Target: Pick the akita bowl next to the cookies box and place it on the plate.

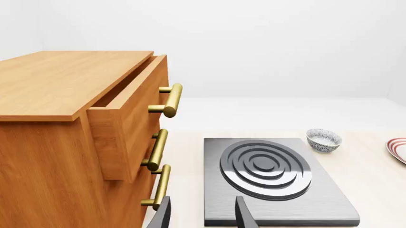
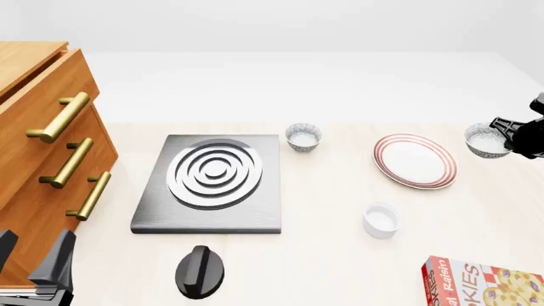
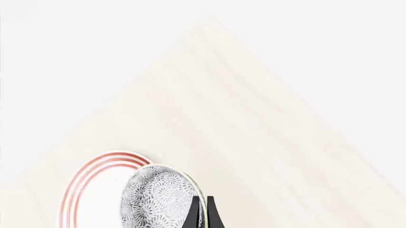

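The stove is set left of centre on the table, with the drawer cabinet to its left and a knob lying just near of it. A second patterned bowl is placed just beyond the stove's far right corner, the plate is found further right, and the cup sits near of the plate. The akita bowl is held just right of the plate by the right gripper, while the cookies box lies at the near right edge.

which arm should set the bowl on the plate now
Right. Its gripper already grips the akita bowl by the rim, just beside the plate. The left gripper sits by the drawers, empty.
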